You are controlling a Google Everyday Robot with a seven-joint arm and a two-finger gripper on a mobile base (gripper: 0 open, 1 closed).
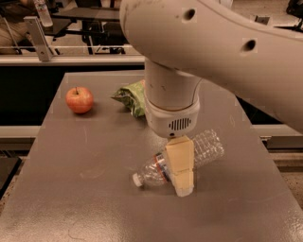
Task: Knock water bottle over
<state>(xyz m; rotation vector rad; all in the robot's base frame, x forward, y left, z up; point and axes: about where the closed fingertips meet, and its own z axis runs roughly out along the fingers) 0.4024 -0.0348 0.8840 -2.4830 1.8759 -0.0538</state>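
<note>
The water bottle, clear ribbed plastic with a white cap and a red-and-white label band, lies on its side on the grey table. Its cap points to the front left and its base to the back right. My gripper hangs from the big white arm straight down over the bottle's middle. Its tan pad crosses in front of the label, and its tip is above the table surface on the bottle's near side.
A red apple stands at the back left of the table. A crumpled green bag lies behind the arm. Beyond the table's far edge are a dark gap, a rail and desks, with a small clear bottle there.
</note>
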